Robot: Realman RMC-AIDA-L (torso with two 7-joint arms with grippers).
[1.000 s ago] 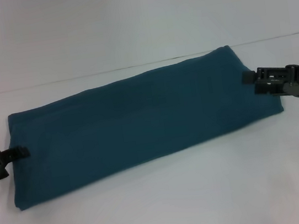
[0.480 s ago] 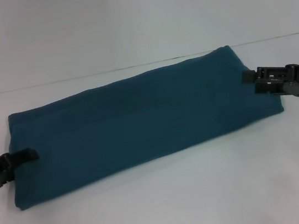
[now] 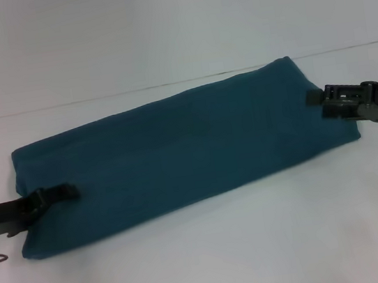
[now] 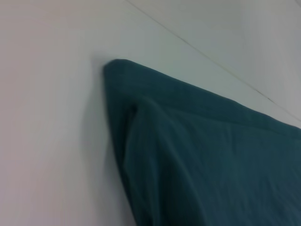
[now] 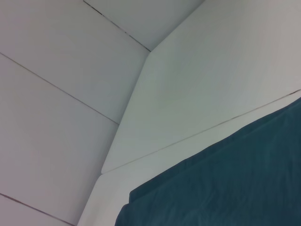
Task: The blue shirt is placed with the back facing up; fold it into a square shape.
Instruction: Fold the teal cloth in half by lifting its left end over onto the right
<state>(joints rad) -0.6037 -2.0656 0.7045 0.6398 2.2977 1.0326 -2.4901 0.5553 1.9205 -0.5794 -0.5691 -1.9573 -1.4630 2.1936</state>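
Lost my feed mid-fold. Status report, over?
Left gripper on shirt's left end, still open. Right gripper at right end. Shirt a long band, not square. Nothing in the way.

White table point(image 3: 206, 266), pale wall point(image 3: 158, 19) behind, thin panel seams point(image 5: 56, 89)

A plain white surface point(image 3: 212, 258) is filling the foreground, its far edge running as a thin dark line. A pale wall point(image 3: 159, 26) is standing behind it. Thin seams are crossing what appear to be white panels point(image 5: 56, 117).
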